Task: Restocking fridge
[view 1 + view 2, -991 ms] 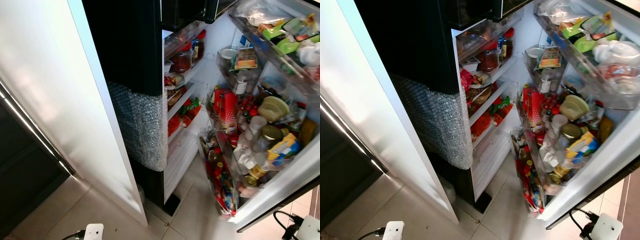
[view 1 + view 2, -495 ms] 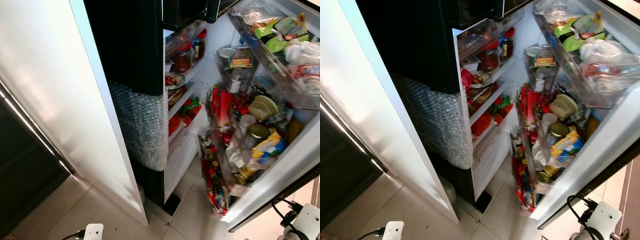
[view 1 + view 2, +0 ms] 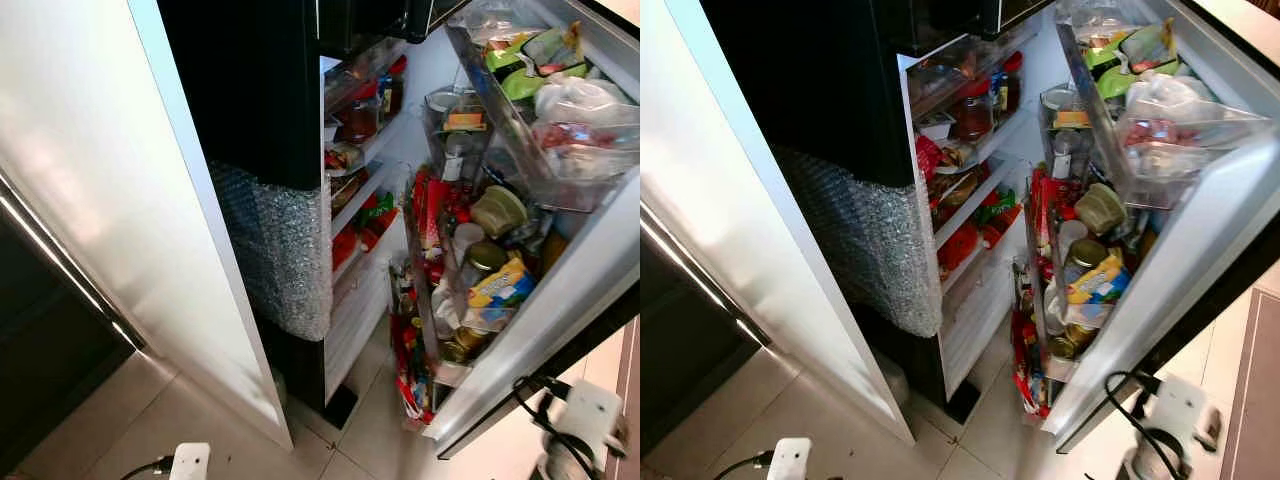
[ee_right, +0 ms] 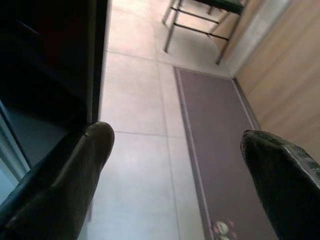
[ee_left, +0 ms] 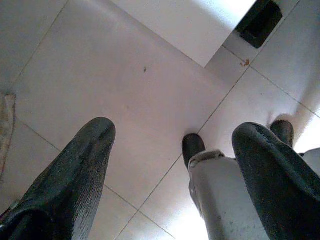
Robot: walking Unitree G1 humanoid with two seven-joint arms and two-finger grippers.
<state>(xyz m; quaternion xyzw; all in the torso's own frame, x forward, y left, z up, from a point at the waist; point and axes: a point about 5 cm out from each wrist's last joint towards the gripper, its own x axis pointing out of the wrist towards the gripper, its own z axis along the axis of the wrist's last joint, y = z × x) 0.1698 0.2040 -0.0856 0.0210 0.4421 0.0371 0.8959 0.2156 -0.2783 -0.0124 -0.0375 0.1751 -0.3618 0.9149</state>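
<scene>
The fridge stands open, and its inner shelves (image 3: pixel 362 150) hold jars, tubs and red packets. Its right-hand door (image 3: pixel 565 300) hangs part open, the door racks crammed with jars (image 3: pixel 486 256), bottles and bagged food (image 3: pixel 575 100). A dark fridge front wrapped in bubble wrap (image 3: pixel 285 250) covers the left half. My left gripper (image 5: pixel 175 132) hangs open over the tiled floor beside my own leg (image 5: pixel 220 195). My right gripper (image 4: pixel 177 135) is open too, low beside the dark outer face of the door (image 4: pixel 45 65). Neither holds anything.
A white panel (image 3: pixel 100 200) with a dark opening behind it stands to the left. My white wrist units show at the bottom (image 3: pixel 188 462) and at the lower right (image 3: pixel 590 420), trailing black cables. A purple mat (image 4: pixel 215 150) and chair legs (image 4: pixel 195 25) lie beyond the door.
The right-hand door has swung inward toward the fridge, narrowing the gap. My right wrist unit has risen further into view below the door's edge.
</scene>
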